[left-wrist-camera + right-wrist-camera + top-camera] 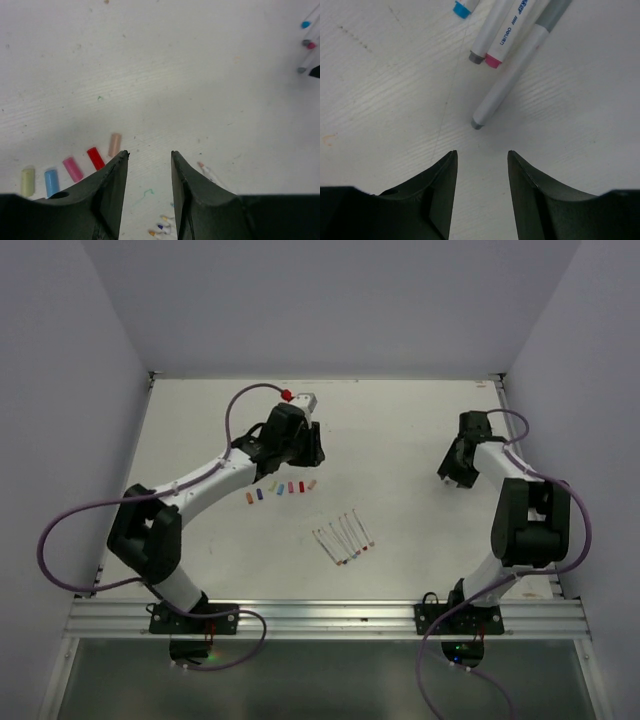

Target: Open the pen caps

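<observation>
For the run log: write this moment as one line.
left hand: open, empty | right hand: open, empty | caps: loose, in a row | pens: lying ahead of right hand

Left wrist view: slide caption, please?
Open left gripper over the table, five loose pen caps in a row beside it.

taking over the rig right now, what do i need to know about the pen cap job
Grippers: the left gripper is open and empty, beside the pen caps. The right gripper is open and empty, over a few white pens.
Done: caps lie loose in a row on the table, with uncapped pens fanned out nearby.
Left: the pens at the right gripper, if capped; can't tell.
</observation>
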`<action>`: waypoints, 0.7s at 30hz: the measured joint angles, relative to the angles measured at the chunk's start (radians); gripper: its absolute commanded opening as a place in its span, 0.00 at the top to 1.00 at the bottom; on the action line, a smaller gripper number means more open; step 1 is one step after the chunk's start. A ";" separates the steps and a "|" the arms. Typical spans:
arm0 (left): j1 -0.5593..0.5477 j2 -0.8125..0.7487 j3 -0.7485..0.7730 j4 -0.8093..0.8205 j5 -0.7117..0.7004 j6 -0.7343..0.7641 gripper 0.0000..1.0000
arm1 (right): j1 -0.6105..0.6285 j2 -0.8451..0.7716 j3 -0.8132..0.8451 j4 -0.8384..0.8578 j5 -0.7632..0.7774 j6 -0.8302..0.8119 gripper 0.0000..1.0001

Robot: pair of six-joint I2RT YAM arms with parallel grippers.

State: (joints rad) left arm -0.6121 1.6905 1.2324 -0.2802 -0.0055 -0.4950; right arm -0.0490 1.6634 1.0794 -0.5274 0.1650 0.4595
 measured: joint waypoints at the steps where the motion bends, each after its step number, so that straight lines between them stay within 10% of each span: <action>1: 0.000 -0.037 0.000 0.001 0.010 0.000 0.57 | -0.011 0.011 0.002 0.004 0.000 0.000 0.53; 21: 0.000 -0.353 -0.081 0.009 0.185 0.010 0.55 | -0.036 0.181 0.090 0.061 0.054 0.032 0.70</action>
State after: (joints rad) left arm -0.6121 1.3376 1.1515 -0.2714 0.1799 -0.4854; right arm -0.0853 1.8442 1.1694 -0.4664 0.2188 0.4919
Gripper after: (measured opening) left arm 0.446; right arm 0.349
